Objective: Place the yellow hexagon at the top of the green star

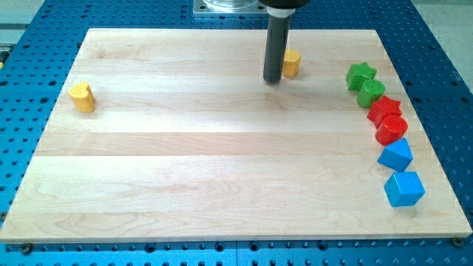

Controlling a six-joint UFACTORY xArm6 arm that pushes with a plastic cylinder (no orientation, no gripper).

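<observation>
My tip [273, 80] at yellow hexagon [292, 63]
Tip touches hexagon's left side, or nearly; bare rod, nothing clamped. Green star [361, 75] well right of hexagon.

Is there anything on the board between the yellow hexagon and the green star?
No. In the camera view, only bare wood lies between the yellow hexagon and the green star. My tip sits on the hexagon's other side, toward the view's left.
</observation>
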